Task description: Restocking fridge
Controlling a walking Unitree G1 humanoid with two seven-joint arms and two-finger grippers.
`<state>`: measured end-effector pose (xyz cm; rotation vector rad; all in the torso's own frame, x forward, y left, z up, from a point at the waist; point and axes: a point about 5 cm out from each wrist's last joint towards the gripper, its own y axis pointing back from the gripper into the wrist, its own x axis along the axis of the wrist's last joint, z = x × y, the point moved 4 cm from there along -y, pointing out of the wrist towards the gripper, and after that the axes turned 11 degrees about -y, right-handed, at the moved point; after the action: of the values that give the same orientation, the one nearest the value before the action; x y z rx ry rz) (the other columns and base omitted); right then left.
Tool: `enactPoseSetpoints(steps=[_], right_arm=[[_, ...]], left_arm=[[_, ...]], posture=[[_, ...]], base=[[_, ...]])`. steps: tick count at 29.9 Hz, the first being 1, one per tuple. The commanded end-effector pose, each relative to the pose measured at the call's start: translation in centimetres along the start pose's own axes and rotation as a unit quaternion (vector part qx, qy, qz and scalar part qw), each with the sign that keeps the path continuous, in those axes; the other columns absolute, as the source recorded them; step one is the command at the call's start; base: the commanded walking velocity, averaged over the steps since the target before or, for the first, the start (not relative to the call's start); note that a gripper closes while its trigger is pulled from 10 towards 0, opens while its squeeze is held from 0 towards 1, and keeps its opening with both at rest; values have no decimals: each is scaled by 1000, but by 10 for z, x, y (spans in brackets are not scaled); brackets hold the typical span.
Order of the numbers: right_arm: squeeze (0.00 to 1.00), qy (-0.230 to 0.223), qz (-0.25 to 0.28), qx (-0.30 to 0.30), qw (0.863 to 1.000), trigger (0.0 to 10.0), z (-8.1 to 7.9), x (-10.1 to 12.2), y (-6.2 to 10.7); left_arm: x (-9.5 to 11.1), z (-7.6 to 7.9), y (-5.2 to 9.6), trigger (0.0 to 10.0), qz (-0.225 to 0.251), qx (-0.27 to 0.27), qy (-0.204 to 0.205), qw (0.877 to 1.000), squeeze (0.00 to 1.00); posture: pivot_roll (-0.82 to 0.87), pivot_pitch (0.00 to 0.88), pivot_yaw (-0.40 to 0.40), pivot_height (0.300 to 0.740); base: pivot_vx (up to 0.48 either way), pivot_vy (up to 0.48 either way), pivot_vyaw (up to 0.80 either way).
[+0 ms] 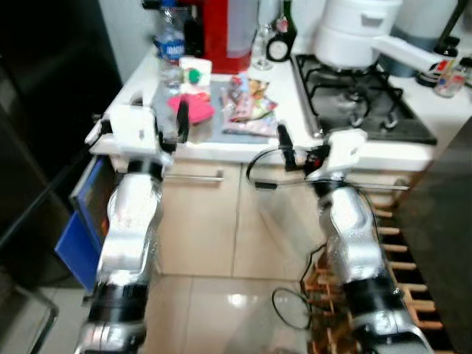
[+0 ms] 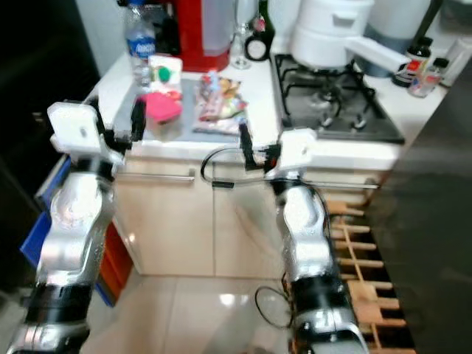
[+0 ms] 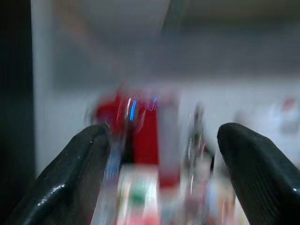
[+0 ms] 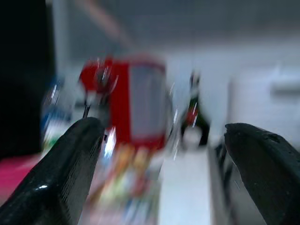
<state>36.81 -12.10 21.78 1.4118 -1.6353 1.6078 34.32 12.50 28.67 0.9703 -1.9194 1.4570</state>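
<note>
Pink item (image 1: 193, 108), one, seen near the table (image 1: 243, 144) front-left corner | water bottle (image 1: 169, 44), one, behind it | snack packets (image 1: 249, 107) mid-front, count lost to blur | left end effector (image 3: 161, 173) and right end effector (image 4: 164, 176) held open before the front edge, gripping nothing | wrist views blurred

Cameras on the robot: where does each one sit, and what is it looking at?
Left eye view: on the head, looking down at the white counter, both silver arms showing.
Right eye view: beside it, same scene: stove, pink item, water bottle.
Left wrist view: on the left wrist, looking between the left gripper fingers, spread apart, at blurred counter things.
Right wrist view: on the right wrist, between the open right gripper fingers.
Shared: both wrist views face the red appliance.
</note>
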Motion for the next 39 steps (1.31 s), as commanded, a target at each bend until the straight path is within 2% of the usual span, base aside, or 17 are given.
enactPoseSetpoints(steps=[1,5,8,11,12,13,14,18,21,24,25,28,30,35,36,39], right_arm=[[0,-12,-1,12,1000,10000,-7,1,-3],[4,-17,-42,11,999,10000,0,-16,4],[0,-27,-77,35,996,10000,-9,-29,13],[4,-33,-95,50,994,10000,-15,-36,18],[0,-39,-107,60,992,10000,-21,-41,23],[0,-39,-107,60,992,10000,-21,-41,23],[0,-45,-109,66,991,10000,-25,-42,26],[0,-47,-102,80,990,10000,-31,-37,26],[0,-56,-97,101,989,10000,-38,-28,27],[4,-67,-77,129,986,10000,-49,-5,21],[4,-67,-77,129,986,10000,-49,-5,21],[0,-71,-69,132,986,10000,-50,2,18],[0,-71,-69,132,986,10000,-49,3,17],[0,-78,-91,131,984,10000,-49,-4,23],[0,-83,-109,138,981,10000,-53,-10,28],[0,-85,-131,155,976,10000,-61,-22,31]], left_arm=[[6,-20,-10,10000,6,15,-19,1000,0],[13,-46,-30,10000,8,47,-27,998,0],[9,-61,-40,10000,-6,62,-26,998,0],[3,-67,-46,10000,-22,61,-23,998,0],[-1,-74,-55,10000,-32,61,-20,997,0],[-1,-74,-55,10000,-32,61,-20,997,0],[-2,-77,-65,10000,-39,52,-27,998,0],[-2,-83,-77,10000,-50,45,-29,997,0],[7,-94,-86,10000,-42,56,-33,997,0],[26,-106,-99,10000,-13,62,-42,997,0],[26,-106,-99,10000,-13,62,-42,997,0],[33,-107,-111,10000,-11,47,-45,998,0],[30,-104,-117,10000,-23,34,-31,999,0],[10,-92,-124,10000,-70,-10,-3,998,0],[-1,-87,-125,10000,-93,-29,2,995,0],[-16,-84,-122,10000,-129,-36,7,991,0]], posture=[[-3,0,-8,740],[4,0,-12,740],[3,0,-12,740],[3,0,-13,740],[0,0,-10,740],[0,0,-10,740],[-2,0,-7,740],[-12,0,1,740],[-21,0,6,740],[-24,0,7,740],[-24,0,7,740],[-26,0,9,740],[-26,0,9,740],[-40,0,15,740],[-52,0,19,740],[-62,0,22,740]], base=[[428,0,0],[430,0,0],[431,0,0],[433,0,0],[431,0,0],[431,0,0],[431,0,0],[426,0,0],[97,0,0],[0,0,0],[0,0,0],[0,0,0],[0,0,0],[0,0,0],[0,0,0],[0,0,0]])
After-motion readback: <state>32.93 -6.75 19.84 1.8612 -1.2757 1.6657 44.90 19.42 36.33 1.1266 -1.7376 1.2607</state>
